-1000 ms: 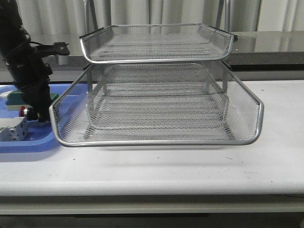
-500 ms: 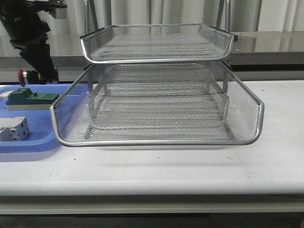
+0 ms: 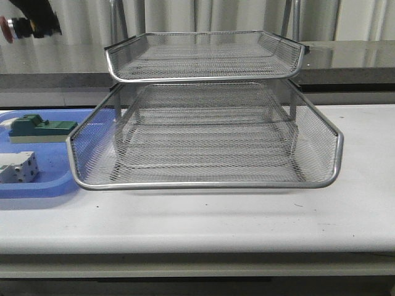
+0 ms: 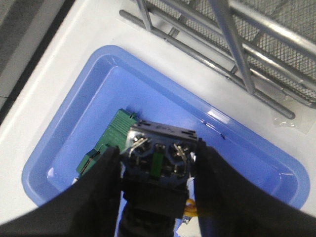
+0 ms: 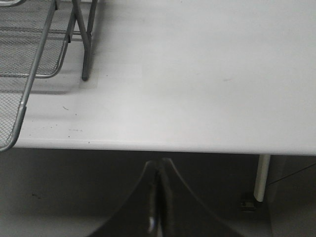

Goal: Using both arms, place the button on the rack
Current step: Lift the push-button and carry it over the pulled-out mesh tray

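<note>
High at the front view's top left, my left gripper (image 3: 34, 24) is shut on the button (image 3: 15, 28), whose red head points left. In the left wrist view the button's rear block (image 4: 160, 158) with metal terminals sits clamped between the two black fingers (image 4: 101, 192), well above the blue tray. The silver wire-mesh rack (image 3: 203, 135) fills the middle of the table, to the right of the held button. My right gripper (image 5: 157, 170) shows only in its wrist view, shut on nothing, out past the table's edge.
A flat blue tray (image 3: 37, 185) lies left of the rack, holding a green block part (image 3: 40, 128) and a white-grey terminal block (image 3: 17, 168). A rack leg (image 5: 89, 44) stands on the white table (image 5: 197, 74). A small clear bag (image 4: 289, 121) lies by the rack's base.
My left gripper has risen steeply from inside the blue tray to above the rack's top tier, carrying the button up and slightly left. The green part is uncovered.
</note>
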Tool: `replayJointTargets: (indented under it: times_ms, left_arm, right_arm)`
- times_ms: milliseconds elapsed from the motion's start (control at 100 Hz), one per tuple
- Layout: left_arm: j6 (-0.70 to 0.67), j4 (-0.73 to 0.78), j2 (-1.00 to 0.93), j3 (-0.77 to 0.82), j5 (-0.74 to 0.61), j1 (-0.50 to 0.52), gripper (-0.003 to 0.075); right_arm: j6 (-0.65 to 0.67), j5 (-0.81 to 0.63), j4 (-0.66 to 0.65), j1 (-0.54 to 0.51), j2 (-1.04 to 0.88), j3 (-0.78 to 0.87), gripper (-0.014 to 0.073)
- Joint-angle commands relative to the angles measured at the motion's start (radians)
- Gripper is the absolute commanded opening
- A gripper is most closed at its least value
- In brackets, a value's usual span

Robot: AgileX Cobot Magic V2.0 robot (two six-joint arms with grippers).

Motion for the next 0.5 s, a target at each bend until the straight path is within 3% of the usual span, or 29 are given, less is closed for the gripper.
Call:
replayJointTargets:
  times_ms: [0,240,490]
  left_arm:
    - [-0.025,-0.020,-0.121,0.002,0.015,-0.011,0.0041]
    - [-0.025,-0.020,-0.277,0.172,0.015,-0.080,0.0041]
    - [-0.077,-0.026,-0.375,0.321,0.015,-0.216,0.0041]
  right_arm:
    - [-0.003,-0.052,-0.013,-0.002,0.001,-0.036,-0.0068]
    - [-0.003,-0.052,-0.013,-0.002,0.001,-0.036,-0.0068]
    - [-0.003,-0.052,-0.013,-0.002,0.001,-0.036,-0.0068]
